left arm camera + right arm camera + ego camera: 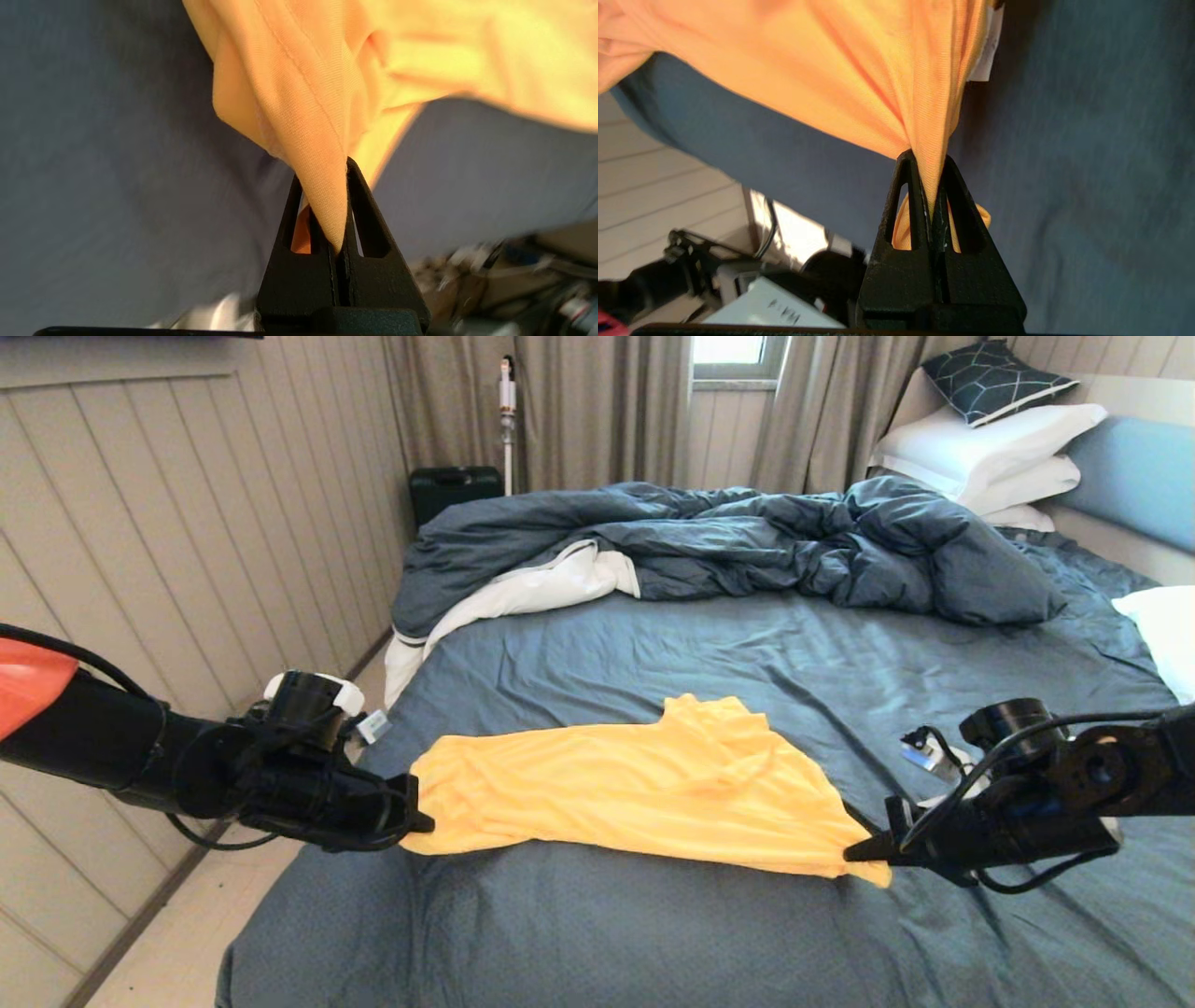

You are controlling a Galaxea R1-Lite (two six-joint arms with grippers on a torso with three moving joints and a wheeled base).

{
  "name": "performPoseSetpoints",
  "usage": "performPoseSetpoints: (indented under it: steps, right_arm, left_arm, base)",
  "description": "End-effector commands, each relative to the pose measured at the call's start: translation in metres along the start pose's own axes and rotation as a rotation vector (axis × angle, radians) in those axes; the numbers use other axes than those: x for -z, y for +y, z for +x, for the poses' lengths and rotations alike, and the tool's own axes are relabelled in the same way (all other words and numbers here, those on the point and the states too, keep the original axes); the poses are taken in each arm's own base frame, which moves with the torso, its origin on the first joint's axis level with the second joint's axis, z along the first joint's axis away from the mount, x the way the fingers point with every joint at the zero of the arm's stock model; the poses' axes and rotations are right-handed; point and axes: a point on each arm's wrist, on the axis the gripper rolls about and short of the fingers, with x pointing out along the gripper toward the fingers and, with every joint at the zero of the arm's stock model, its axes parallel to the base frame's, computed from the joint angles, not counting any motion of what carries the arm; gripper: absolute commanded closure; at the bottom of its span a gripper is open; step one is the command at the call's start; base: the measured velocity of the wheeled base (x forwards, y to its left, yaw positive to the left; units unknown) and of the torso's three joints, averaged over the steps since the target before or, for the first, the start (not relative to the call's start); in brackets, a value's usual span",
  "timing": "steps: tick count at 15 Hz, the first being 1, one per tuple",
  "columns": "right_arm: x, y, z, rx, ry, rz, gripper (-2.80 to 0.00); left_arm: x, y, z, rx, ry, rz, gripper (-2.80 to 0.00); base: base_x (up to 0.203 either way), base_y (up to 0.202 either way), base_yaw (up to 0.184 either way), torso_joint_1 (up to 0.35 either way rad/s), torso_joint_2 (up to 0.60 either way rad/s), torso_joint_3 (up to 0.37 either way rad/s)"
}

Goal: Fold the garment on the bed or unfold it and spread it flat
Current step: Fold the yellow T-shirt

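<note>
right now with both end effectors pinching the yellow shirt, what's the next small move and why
Probably draw the two apart and lift a little. The left end effector and right end effector are each shut on an opposite end of the yellow T-shirt, which lies bunched and wrinkled on the bed; tension should spread it flat.

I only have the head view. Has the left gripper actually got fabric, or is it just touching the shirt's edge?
Observer: The left wrist view shows the left gripper shut on a bunched corner of the yellow T-shirt.
Operator: And the right one?
Observer: The right gripper is also shut on gathered fabric.
Operator: Any landmark near that grip?
Observer: Yes, a small white tag hangs at the shirt's edge close to it, over the bed sheet.
</note>
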Motion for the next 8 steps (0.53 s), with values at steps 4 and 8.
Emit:
performPoseSetpoints:
  steps: [4, 8]
  right_arm:
    - [0.000, -0.006, -0.022, 0.026, 0.001, 0.049, 0.00]
    - [-0.007, -0.011, -0.036, 0.047, 0.040, 0.055, 0.00]
  left_arm:
    - [0.006, 0.002, -0.016, -0.023, 0.052, 0.078, 0.00]
    - [0.008, 0.001, -0.025, -0.031, 0.080, 0.122, 0.00]
  base:
    - [0.000, 0.000, 0.000, 0.000, 0.00, 0.000]
    - [0.000, 0.000, 0.000, 0.000, 0.00, 0.000]
